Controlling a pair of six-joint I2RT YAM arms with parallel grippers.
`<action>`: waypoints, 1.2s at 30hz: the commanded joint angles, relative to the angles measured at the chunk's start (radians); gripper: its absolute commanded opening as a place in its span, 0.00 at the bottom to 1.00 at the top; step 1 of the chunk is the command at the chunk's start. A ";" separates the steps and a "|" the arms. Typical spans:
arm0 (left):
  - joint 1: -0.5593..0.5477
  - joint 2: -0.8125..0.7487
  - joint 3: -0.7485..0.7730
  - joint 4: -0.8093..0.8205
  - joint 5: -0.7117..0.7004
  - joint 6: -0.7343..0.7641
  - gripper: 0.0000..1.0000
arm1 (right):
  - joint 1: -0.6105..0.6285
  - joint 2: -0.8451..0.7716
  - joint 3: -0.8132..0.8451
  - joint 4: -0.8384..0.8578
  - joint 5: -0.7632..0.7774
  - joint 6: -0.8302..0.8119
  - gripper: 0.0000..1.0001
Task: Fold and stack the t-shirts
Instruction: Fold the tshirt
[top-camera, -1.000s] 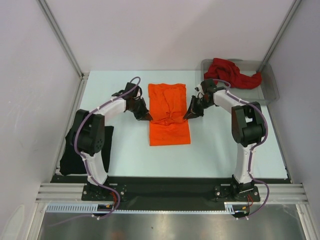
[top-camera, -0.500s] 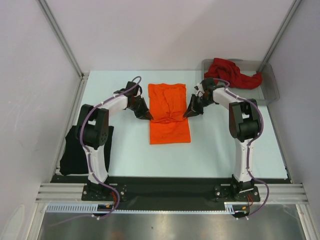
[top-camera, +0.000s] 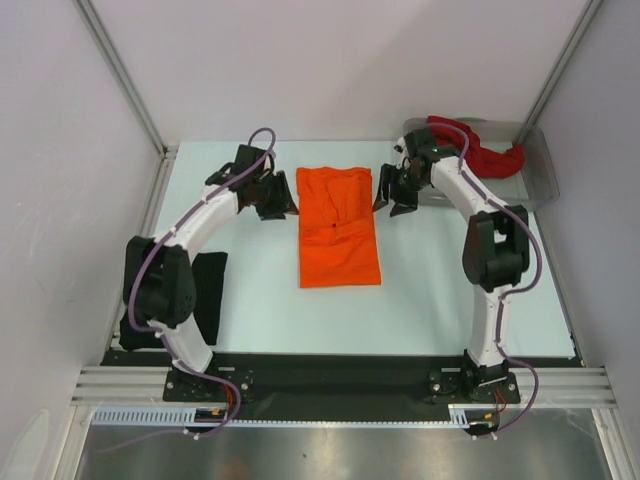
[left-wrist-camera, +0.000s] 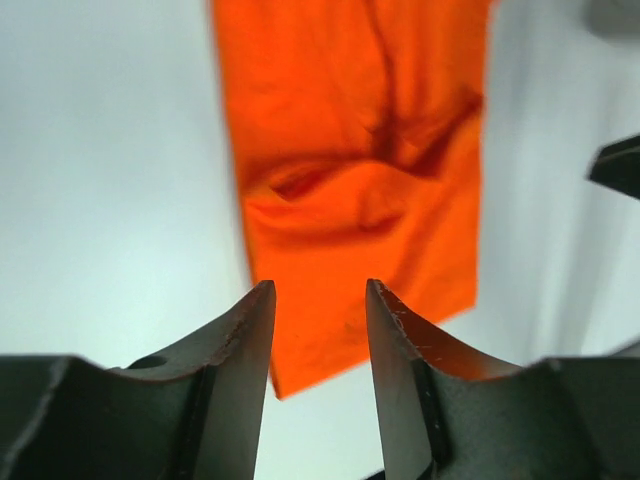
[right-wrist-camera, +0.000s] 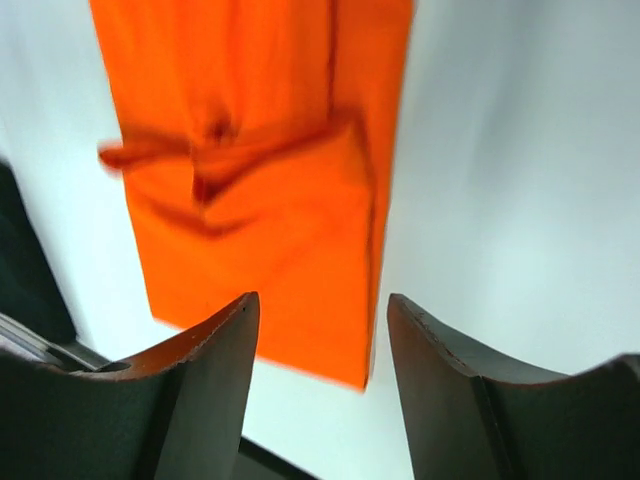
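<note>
We have released the bright orange cloth t-shirt (top-camera: 338, 225), lying as a long strip mid-worktop (top-camera: 450, 290). Both jaws, open and empty, have moved toward its far end, likely for the crosswise fold.

Left end effector (top-camera: 281, 204), right end effector (top-camera: 388, 197) withdrew from orange t-shirt (top-camera: 338, 235)

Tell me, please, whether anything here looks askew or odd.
The orange shirt is folded but puckered across its middle. The red shirt sits crumpled in the tray; the black shirt lies partly under the left arm.
</note>
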 joint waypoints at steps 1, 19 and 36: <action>-0.076 -0.090 -0.166 0.150 0.153 0.013 0.46 | 0.094 -0.192 -0.195 0.032 0.086 -0.035 0.59; -0.118 0.165 0.001 0.082 0.004 0.174 0.56 | 0.153 -0.028 -0.211 0.185 -0.026 0.054 0.31; -0.069 0.352 0.183 0.023 -0.022 0.217 0.18 | 0.128 0.153 -0.004 0.148 -0.020 0.077 0.30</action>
